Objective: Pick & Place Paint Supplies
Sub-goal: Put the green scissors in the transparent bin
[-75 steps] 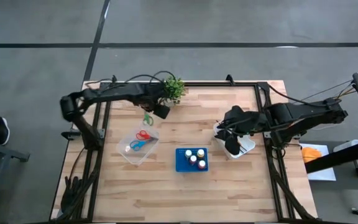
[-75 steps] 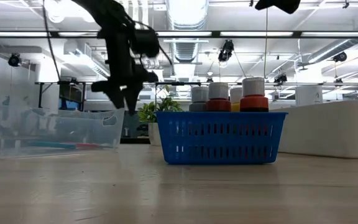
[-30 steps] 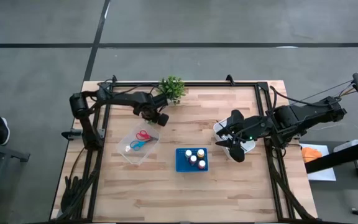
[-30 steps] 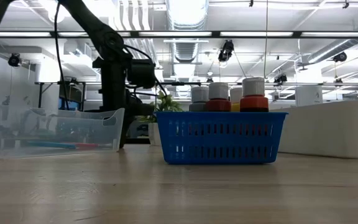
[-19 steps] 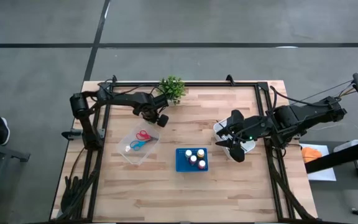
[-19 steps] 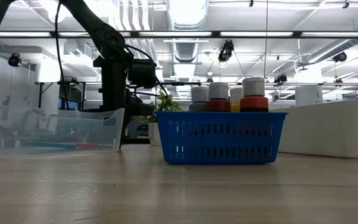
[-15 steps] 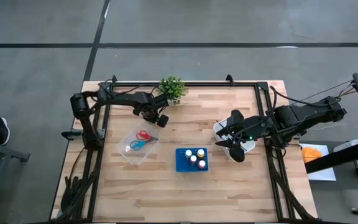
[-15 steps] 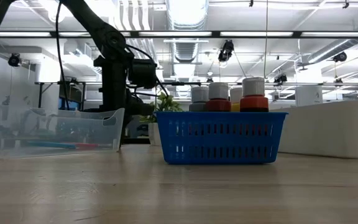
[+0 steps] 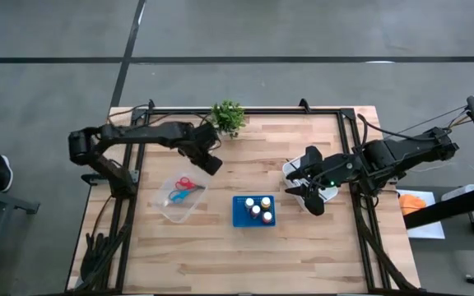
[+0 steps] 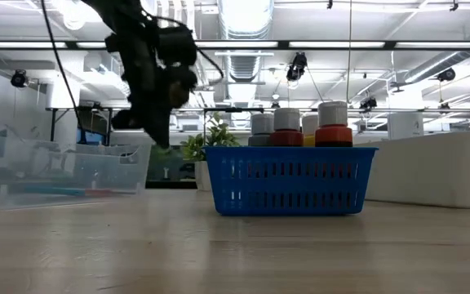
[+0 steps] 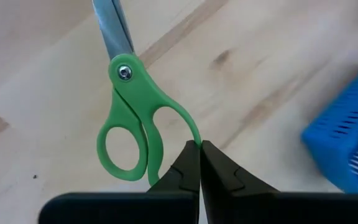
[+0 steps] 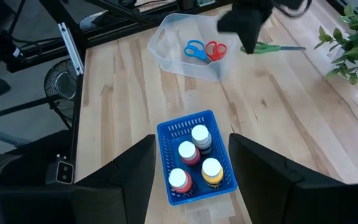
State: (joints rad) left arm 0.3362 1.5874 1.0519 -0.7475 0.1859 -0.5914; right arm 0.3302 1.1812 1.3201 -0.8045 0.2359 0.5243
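My left gripper is shut on green-handled scissors, raised above the wood table between the potted plant and a clear bin. In the right wrist view, the scissors stick out sideways from that gripper. The bin holds red scissors and blue scissors, lying flat on its floor. A blue basket holds several paint bottles standing upright. My right gripper hovers open near a white bin, with nothing between its fingers. No brushes show. My left gripper pinches the outer rim of one green handle loop between its two fingertips. The fingers come from above, slanting steeply down. The scissors are lifted clear of the table and lie roughly flat, blades pointing away from the fingers.
The potted plant stands at the table's far edge. The white bin sits at the right, under my right arm. A black frame runs round the table top. Bare wood lies along the near edge.
My left gripper has shut on the green scissors' handle. It has risen from the table, taking them clear of the wood. It has also moved a little toward the near edge and rolled slightly. The clear bin has shifted slightly toward the table's left edge.
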